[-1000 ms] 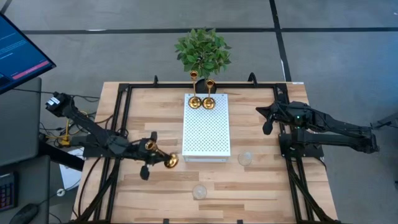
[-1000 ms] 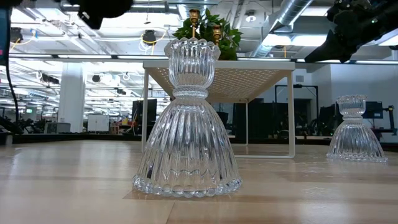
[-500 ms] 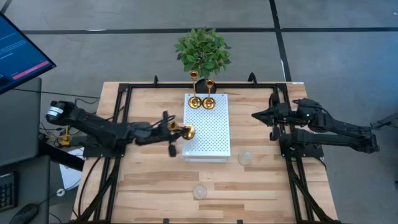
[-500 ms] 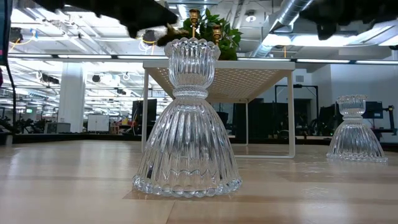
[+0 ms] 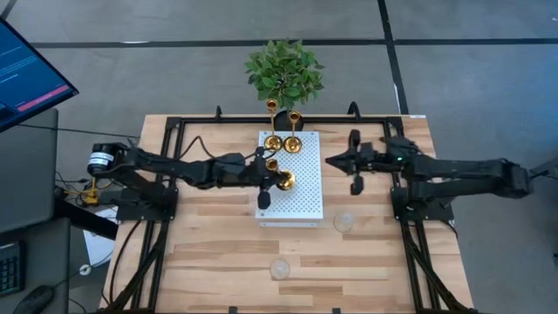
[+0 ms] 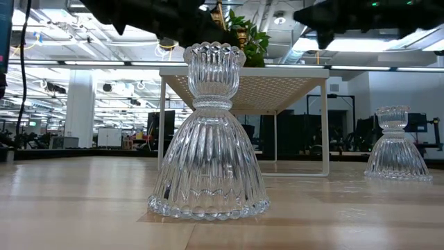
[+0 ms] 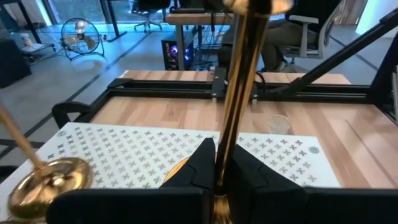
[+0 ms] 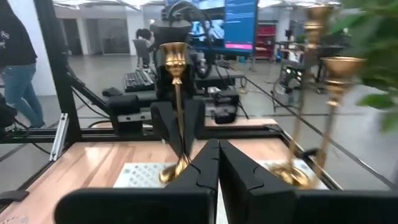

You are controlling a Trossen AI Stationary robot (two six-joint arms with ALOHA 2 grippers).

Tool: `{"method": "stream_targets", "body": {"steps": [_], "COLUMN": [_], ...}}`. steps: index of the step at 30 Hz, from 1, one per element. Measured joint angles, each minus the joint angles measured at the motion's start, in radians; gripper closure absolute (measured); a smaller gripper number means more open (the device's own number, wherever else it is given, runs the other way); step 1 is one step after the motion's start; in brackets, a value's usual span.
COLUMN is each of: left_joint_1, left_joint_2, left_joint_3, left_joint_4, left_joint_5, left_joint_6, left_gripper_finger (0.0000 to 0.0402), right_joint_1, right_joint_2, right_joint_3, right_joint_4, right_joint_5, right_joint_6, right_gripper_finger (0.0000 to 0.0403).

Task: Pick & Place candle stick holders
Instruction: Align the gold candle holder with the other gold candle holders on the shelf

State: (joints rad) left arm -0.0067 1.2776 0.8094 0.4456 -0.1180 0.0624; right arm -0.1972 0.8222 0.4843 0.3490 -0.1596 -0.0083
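White perforated stand (image 5: 296, 196) holds two gold holders before left hand's (image 5: 267, 171) gold holder (image 5: 281, 179).

Gold candle stick holders (image 5: 282, 180); white perforated stand (image 5: 301, 196); clear ribbed glass holders (image 6: 209, 139); green plant (image 5: 284, 71).

A white stand (image 5: 290, 187) with lots of little holes sits in the middle of the wooden tabletop (image 5: 349, 262). A green potted plant (image 5: 284, 71) is just behind the stand. A black frame (image 5: 174, 131) lies around it. A screen (image 5: 26, 74) glows far to its left.
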Motion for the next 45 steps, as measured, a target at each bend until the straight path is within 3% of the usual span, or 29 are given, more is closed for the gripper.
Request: {"method": "stream_targets", "body": {"steps": [5,13,20,33,45], "left_joint_1": [-0.002,-0.002,-0.001,-0.002,0.0], "left_joint_2": [0.009,0.005,0.005,0.003,0.003], "left_joint_3": [0.004,0.004,0.004,0.002,0.002], "left_joint_4": [0.001,-0.004,-0.006,-0.019,-0.031], "left_joint_5": [0.007,0.006,0.006,0.009,-0.006], "left_joint_6": [0.0,0.0,0.0,0.005,0.004], "left_gripper_finger": [0.0387,0.0387,0.0386,0.0386,0.0386], "right_joint_1": [0.036,0.053,0.068,0.079,0.086], "right_joint_2": [0.19,0.415,0.549,0.67,0.582], "right_joint_3": [0.032,0.19,0.308,0.406,0.405], "right_joint_4": [0.16,0.171,0.164,0.162,-0.032], "right_joint_5": [0.0,0.002,0.0,-0.048,-0.06], "right_joint_6": [-0.031,-0.044,-0.045,-0.044,-0.055], "right_gripper_finger": [0.038,0.0282,0.0238,0.0246,0.0268]}}
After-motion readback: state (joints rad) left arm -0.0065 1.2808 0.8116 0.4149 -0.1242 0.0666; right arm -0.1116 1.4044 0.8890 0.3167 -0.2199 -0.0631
